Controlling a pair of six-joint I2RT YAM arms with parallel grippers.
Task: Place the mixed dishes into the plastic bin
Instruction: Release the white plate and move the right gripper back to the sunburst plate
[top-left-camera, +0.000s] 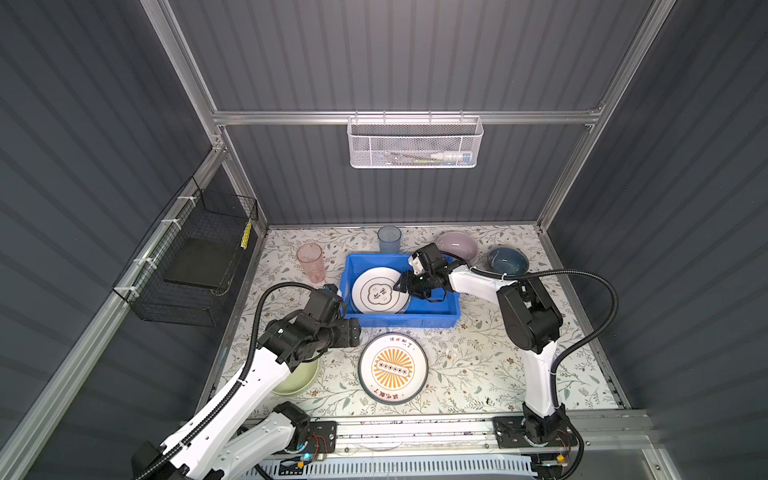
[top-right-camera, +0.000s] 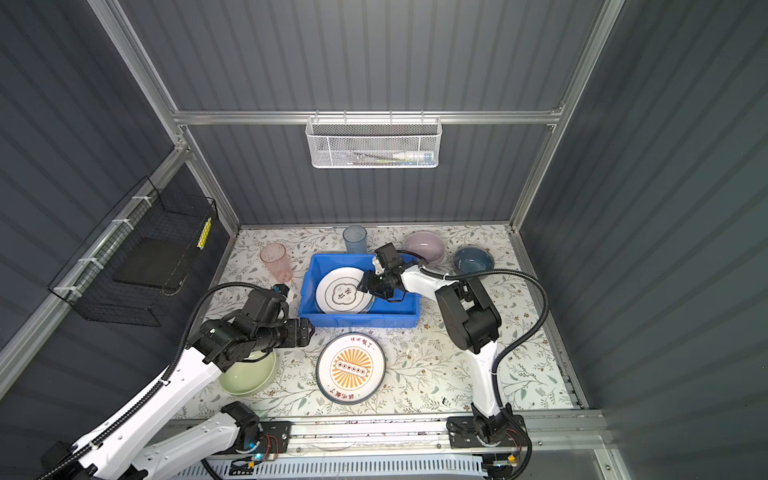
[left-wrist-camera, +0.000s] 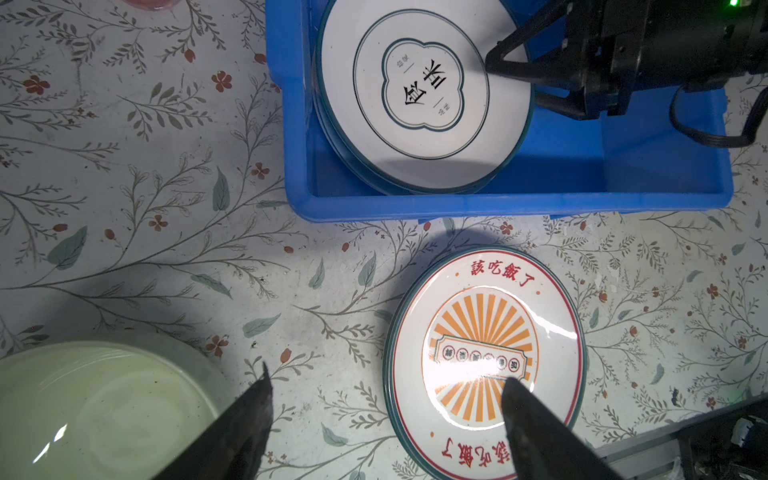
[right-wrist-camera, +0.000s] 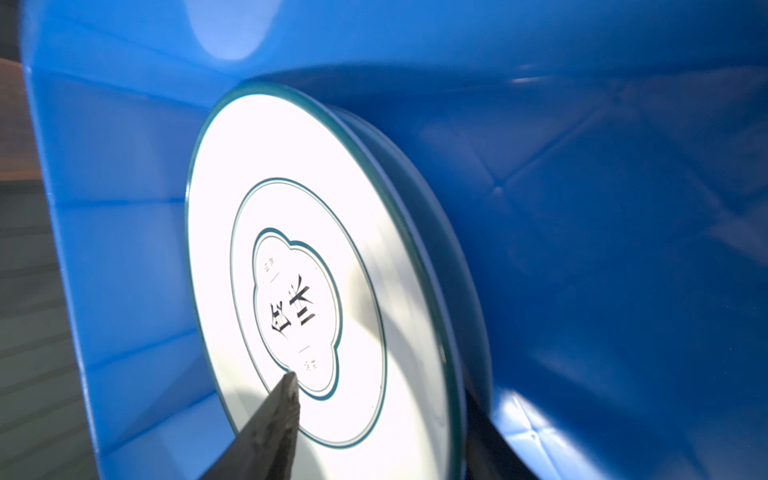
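Observation:
The blue plastic bin (top-left-camera: 399, 322) (top-right-camera: 357, 320) sits mid-table. Inside it a white emblem plate (top-left-camera: 376, 291) (right-wrist-camera: 291, 249) lies on another plate, of which only the edge shows. My right gripper (top-left-camera: 401, 286) (right-wrist-camera: 380, 386) is inside the bin, open, its jaws straddling the emblem plate's rim. My left gripper (top-left-camera: 355, 334) (left-wrist-camera: 386, 380) hangs open over the table between the green bowl (top-left-camera: 299, 380) (left-wrist-camera: 95, 407) and the lettered plate (top-left-camera: 392, 368) (left-wrist-camera: 482, 353). Behind the bin are a pink tumbler (top-left-camera: 311, 262), a blue tumbler (top-left-camera: 389, 239), a pink bowl (top-left-camera: 457, 245) and a dark-blue bowl (top-left-camera: 508, 261).
A black wire basket (top-left-camera: 195, 257) hangs on the left wall. On the back wall, well above the table, hangs a white mesh basket (top-left-camera: 415, 143). An aluminium rail (top-left-camera: 415, 432) carrying both arm bases runs along the front edge.

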